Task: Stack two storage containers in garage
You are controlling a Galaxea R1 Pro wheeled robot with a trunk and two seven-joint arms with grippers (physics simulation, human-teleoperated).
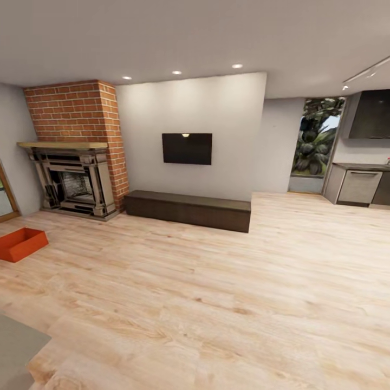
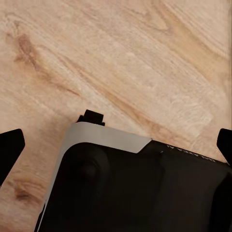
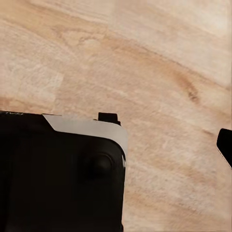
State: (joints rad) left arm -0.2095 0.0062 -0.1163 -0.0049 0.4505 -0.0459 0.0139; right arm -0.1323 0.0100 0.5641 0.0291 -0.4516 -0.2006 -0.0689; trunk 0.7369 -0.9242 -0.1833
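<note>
One orange-red storage container [image 1: 21, 244] rests on the light wood-plank floor [image 1: 216, 303] of the living room, at the far left of the head view and just in front of the brick fireplace [image 1: 76, 184]. It is open-topped and looks empty. In the left wrist view my left gripper [image 2: 116, 150] hangs open over the planks, its black fingertips [image 2: 10, 150] spread to both edges with nothing between them. The right gripper's one visible fingertip [image 3: 226, 145] sits at the picture's edge above bare floor, holding nothing.
A wall TV [image 1: 187, 148] hangs over a long dark low bench [image 1: 189, 210] straight ahead. At the right are a kitchen counter [image 1: 360, 184] and a window with plants [image 1: 316, 142]. A grey surface [image 1: 16, 346] fills the near-left corner. My black base [image 2: 135, 188] lies below both wrists.
</note>
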